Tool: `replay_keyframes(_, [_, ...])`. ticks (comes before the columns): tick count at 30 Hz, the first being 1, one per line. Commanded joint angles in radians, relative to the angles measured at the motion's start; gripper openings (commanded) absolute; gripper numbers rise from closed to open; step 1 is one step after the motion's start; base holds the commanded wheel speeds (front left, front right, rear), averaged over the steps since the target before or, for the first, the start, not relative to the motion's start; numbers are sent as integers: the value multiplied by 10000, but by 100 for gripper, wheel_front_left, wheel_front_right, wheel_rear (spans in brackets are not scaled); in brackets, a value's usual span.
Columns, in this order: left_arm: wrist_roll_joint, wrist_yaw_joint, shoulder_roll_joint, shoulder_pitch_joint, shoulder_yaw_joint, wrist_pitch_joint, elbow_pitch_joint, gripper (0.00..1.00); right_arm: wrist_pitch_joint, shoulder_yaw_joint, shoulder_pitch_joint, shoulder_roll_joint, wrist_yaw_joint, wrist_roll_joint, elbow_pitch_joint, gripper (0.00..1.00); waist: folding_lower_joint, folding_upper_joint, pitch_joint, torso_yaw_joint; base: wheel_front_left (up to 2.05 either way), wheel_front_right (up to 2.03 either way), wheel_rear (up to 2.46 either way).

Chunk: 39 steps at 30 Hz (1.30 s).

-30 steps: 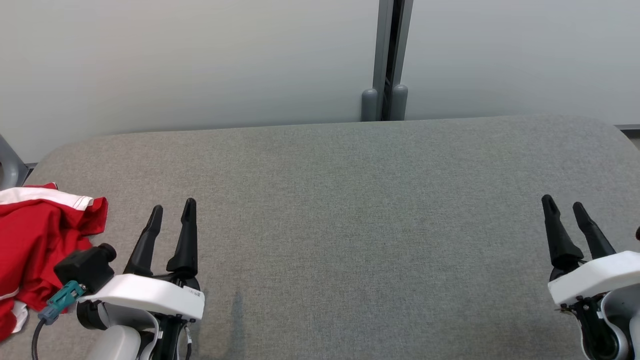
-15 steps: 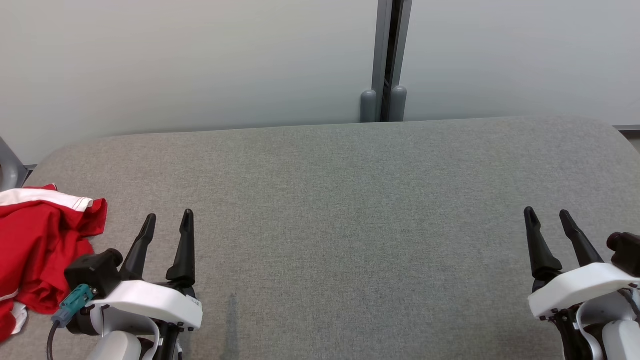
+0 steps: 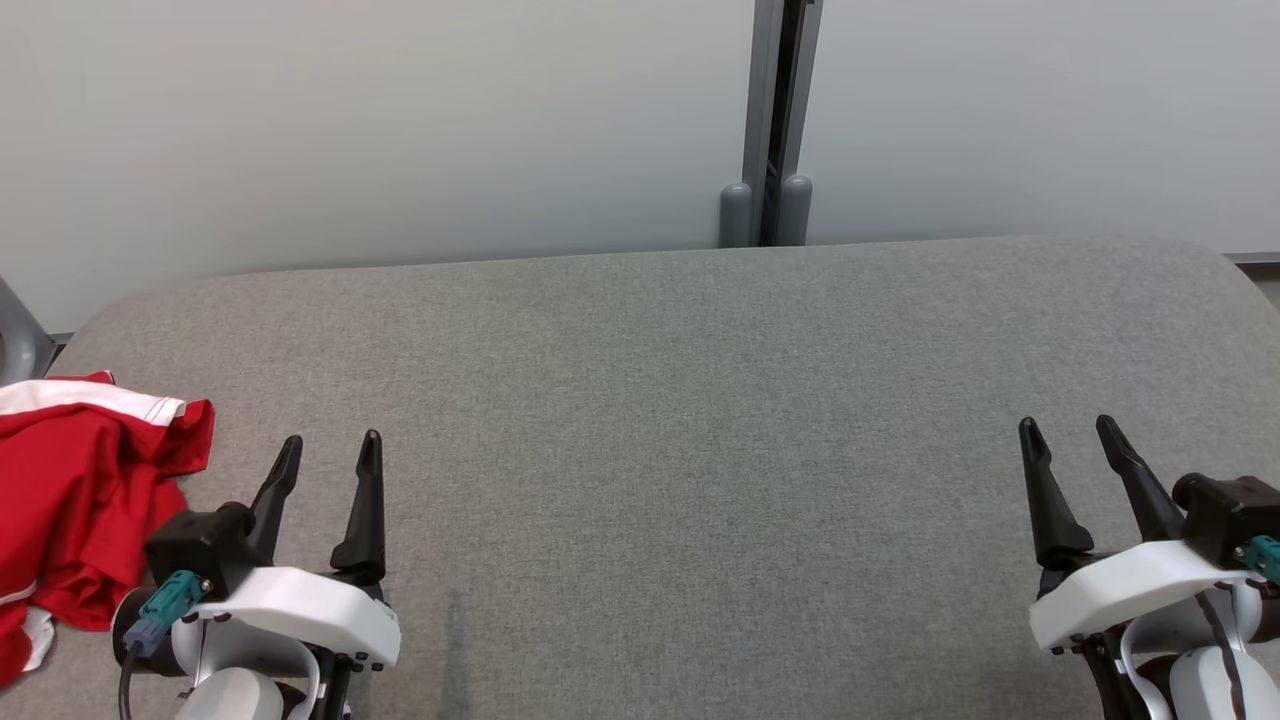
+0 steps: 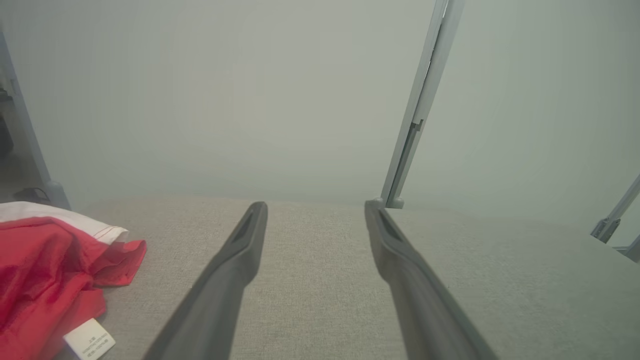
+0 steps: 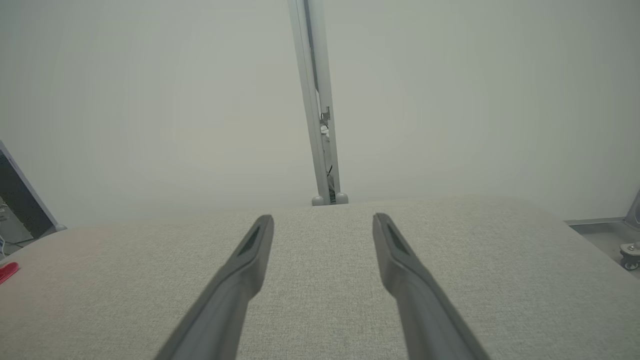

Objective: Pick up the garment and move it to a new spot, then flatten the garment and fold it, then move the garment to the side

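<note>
A red garment (image 3: 70,510) with a white band lies crumpled at the left edge of the grey table (image 3: 680,400); the left wrist view shows the garment (image 4: 45,275) and its white label at lower left. My left gripper (image 3: 331,445) stands open just right of it, apart from the cloth, nothing between its fingers. In its own view the left gripper (image 4: 316,206) points over bare table. My right gripper (image 3: 1068,427) stands open at the lower right, empty, far from the garment. The right gripper (image 5: 323,218) also faces bare fabric, with a red sliver of garment (image 5: 8,272) at far left.
A pale wall runs behind the table, with a grey vertical post (image 3: 768,120) at its middle. The table's far edge is rounded at both corners. A grey frame piece (image 3: 15,335) shows at the far left.
Both grippers have drawn back toward the near edge, staying open. The right one also shifted left. The garment has not moved.
</note>
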Motion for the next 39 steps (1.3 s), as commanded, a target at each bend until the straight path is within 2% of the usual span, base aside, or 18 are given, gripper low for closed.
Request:
replay_keyframes(1, [178,47,99,24,14,25,-25,100,-145,25,11,-47,0,-213,-117,100,0,0,-1,-11,0,0,0])
replay_keyframes(18, [898,276,212,50,87,109,-33,100,-685,164,282,144,0,-861,-265,100,0,0,-46,-69,0,0,0])
replay_keyframes(39, [1368,226,421,-38,-95,440,52,100,-944,403,389,203,0,-1406,-43,100,0,0,-138,-17,0,0,0])
